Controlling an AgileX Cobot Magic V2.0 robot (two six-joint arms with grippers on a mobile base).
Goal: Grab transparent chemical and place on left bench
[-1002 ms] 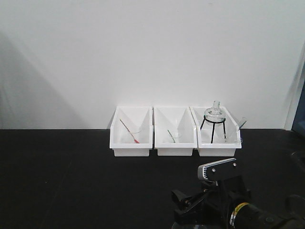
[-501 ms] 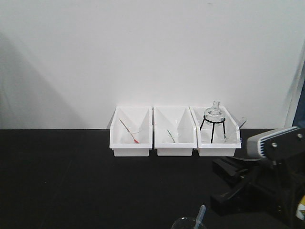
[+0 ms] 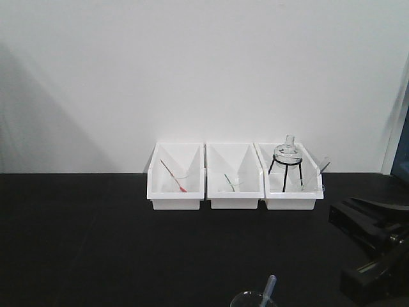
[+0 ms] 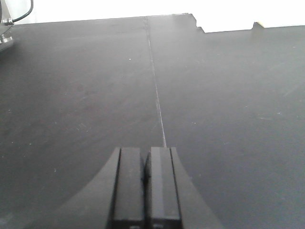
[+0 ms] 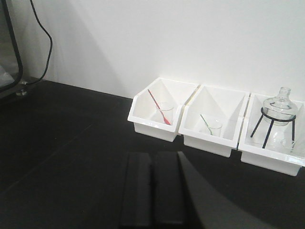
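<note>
The transparent chemical [image 3: 251, 299], a clear beaker with a clear pipette [image 3: 269, 288] leaning in it, stands on the left bench [image 3: 96, 243] at the bottom edge of the front view; only its rim shows. My right arm [image 3: 374, 246] is at the right, apart from the beaker. In the right wrist view my right gripper [image 5: 153, 156] is shut and empty above the black benchtop [image 5: 62, 157], facing the bins. My left gripper [image 4: 146, 150] is shut and empty over a black surface [image 4: 214, 95]. Neither wrist view shows the beaker.
Three white bins [image 3: 176, 192] [image 3: 234, 193] [image 3: 291, 197] stand in a row against the white wall. The right one holds a round glass flask on a black tripod [image 3: 286, 157]. The left and middle bins hold tiny beakers with a red stick [image 5: 159, 107] and a green stick [image 5: 206, 123].
My right arm has swung from the bottom middle to the far right and higher. The beaker with its pipette, which it covered, now shows standing free on the bench.
</note>
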